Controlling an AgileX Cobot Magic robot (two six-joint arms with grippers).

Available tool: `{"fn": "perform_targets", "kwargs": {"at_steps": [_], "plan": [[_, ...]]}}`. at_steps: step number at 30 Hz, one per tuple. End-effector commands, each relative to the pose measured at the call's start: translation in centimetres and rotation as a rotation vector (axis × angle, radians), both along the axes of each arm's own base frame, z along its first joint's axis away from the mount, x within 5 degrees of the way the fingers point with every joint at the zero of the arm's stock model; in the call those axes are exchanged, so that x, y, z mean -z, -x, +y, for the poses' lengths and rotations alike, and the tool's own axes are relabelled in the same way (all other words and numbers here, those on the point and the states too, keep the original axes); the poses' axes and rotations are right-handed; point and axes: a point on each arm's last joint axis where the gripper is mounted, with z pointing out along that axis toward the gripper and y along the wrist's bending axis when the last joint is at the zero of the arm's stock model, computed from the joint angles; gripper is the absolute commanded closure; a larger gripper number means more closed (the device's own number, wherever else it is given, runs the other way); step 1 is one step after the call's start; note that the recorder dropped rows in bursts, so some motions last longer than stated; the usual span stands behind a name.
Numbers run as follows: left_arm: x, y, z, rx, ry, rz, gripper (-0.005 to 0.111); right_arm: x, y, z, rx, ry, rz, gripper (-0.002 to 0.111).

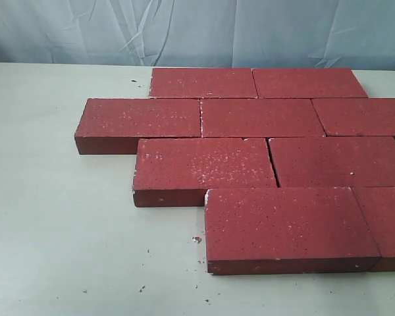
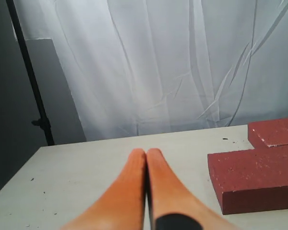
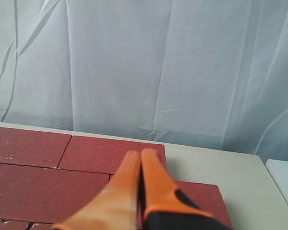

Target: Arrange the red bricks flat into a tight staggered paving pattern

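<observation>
1. Nine bricks (image 1: 250,164), or so, lie flat on the table (image 1: 52,230) in four staggered rows. Most joints touch. The right edge of the paving runs out of the exterior view, so the count may be short.
2. Both tools are pressed together and pinch nothing. The left gripper (image 2: 146,155) hangs over bare table just beside the paving's left end. The right gripper (image 3: 140,155) hangs over the far right bricks. Neither shows in the exterior view.
3. One seam (image 1: 272,164) in the third row gapes and widens toward the front. A push to close it, if it lands off-centre, would likely turn that brick and open another joint.
4. A hard push could also carry through to touching neighbours and shift a whole row out of stagger.
5. Crumbs (image 1: 197,239) lie on the table near the front brick (image 1: 283,224). Grit swept into a joint would hold it open, and grit under a brick would probably rock it.
6. Closed, narrow fingertips on a rough, heavy-looking brick may slip off the edge or ride up over it.
7. A careless descent by the right gripper would strike the bricks beneath it.
</observation>
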Motion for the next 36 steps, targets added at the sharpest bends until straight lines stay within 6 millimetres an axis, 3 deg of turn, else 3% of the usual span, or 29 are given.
{"fn": "perform_targets", "kwargs": {"at_steps": [1, 5, 11, 36], "plan": [[2.3, 0.6, 0.0, -0.001, 0.045, -0.001, 0.107, 0.0, 0.1, -0.1, 0.006, -0.005, -0.012, 0.109], [4.8, 0.5, 0.0, 0.001, 0.075, 0.044, 0.107, 0.0, 0.1, -0.1, 0.006, -0.005, -0.012, 0.109], [5.9, 0.6, 0.0, -0.004, 0.092, 0.146, 0.107, 0.0, 0.1, -0.1, 0.006, -0.005, -0.012, 0.109], [5.8, 0.6, 0.0, -0.004, 0.092, 0.144, 0.107, -0.5, 0.0, -0.1, 0.006, -0.001, -0.066, 0.109]]}}
